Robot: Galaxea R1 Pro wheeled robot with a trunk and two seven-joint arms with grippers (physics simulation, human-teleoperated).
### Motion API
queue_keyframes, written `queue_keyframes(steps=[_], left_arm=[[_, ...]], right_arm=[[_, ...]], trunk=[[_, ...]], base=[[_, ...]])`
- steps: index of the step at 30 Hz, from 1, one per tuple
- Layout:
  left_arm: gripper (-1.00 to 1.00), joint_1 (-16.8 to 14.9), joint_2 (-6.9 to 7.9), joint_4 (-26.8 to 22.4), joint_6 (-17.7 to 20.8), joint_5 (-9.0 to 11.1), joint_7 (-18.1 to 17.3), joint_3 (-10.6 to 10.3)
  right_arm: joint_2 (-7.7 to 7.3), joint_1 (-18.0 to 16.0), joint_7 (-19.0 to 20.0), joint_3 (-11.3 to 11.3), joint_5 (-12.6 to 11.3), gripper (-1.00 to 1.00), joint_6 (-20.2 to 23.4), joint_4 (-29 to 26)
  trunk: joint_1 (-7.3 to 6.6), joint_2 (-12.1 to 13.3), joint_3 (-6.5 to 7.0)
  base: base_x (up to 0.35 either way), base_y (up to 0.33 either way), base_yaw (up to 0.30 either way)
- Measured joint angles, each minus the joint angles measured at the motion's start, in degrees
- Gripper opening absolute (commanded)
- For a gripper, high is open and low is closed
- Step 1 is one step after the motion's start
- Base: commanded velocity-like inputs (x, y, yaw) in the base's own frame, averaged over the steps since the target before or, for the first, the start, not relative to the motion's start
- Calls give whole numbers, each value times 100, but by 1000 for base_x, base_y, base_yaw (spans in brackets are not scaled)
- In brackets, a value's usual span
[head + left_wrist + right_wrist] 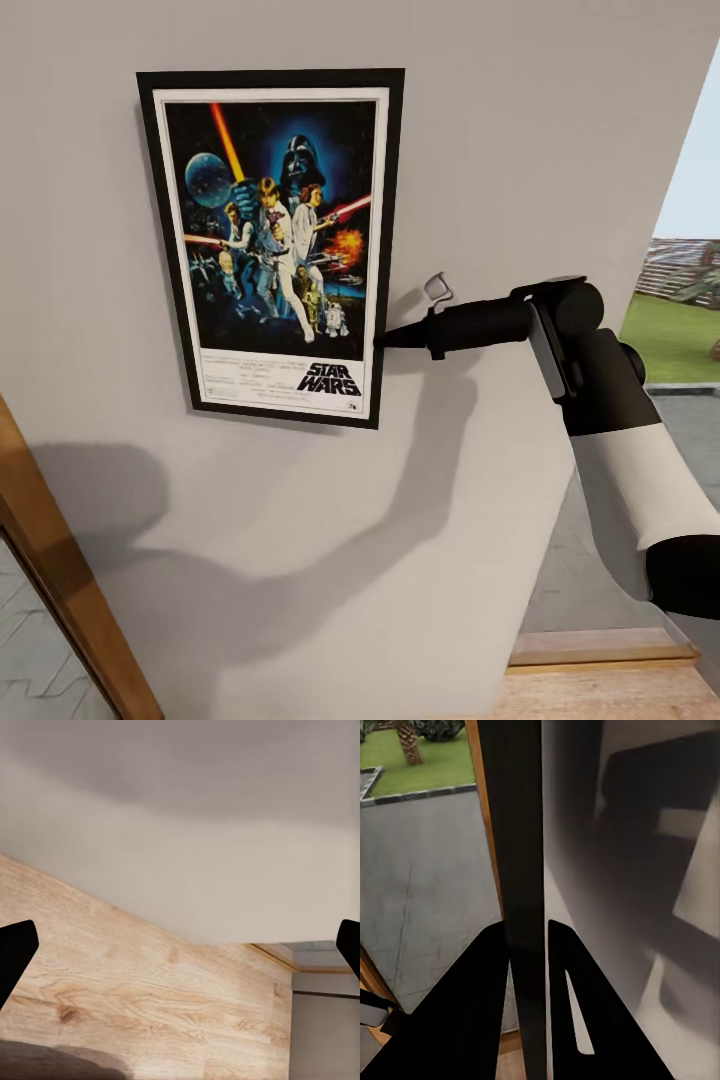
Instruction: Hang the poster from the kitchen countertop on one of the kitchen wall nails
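Right pincer (385, 340) is clamped thin on the right edge of the poster (275, 240), which is held just in front of the grey wall (520, 150). Left pincer (180, 952) gapes wide, holding nothing. Framed poster looks stiff, light, awkwardly broad; an edge pinch seems its natural hold.

Matt, smooth light-grey plaster on the wall (300, 560). Glossy printed paper inside a black, faintly sheened frame on the poster (275, 240). Matt black plastic on the right gripper (385, 340). Pale, grained, satin wood on the floor (142, 997).
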Motion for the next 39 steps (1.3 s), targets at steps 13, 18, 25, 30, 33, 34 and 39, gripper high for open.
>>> queue_keyframes(steps=[13, 18, 25, 30, 33, 34, 39], left_arm=[[100, 0, -6, 1, 0, 0, -26, -18], [100, 0, -10, 1, 0, 0, -26, -17], [100, 0, -10, 1, 0, 0, -26, -17], [100, 0, -10, 1, 0, 0, -26, -17], [100, 0, -2, 1, 1, 0, -26, -14], [100, 0, 20, 0, 0, 0, -27, -10], [100, 0, 39, 0, 1, 0, -26, -15]], right_arm=[[-17, 0, 0, -26, -8, -100, 11, 1], [-17, 0, 0, -26, -8, -100, 11, 1], [-17, 0, 0, -26, -8, -100, 11, 1], [-17, 0, 0, -26, -8, -100, 11, 1], [-17, 0, 0, -27, -8, -100, 11, 1], [-17, 0, 0, -27, -10, -100, 12, 1], [-17, 0, 0, -24, -8, -100, 11, 1]], trunk=[[0, 0, 0], [0, 0, 0], [0, 0, 0], [0, 0, 0], [0, 0, 0], [-1, -1, 0], [-2, -1, 0]], base=[[0, 0, 0], [0, 0, 0], [0, 0, 0], [0, 0, 0], [15, 0, 0], [95, 0, 0], [215, 0, 0]])
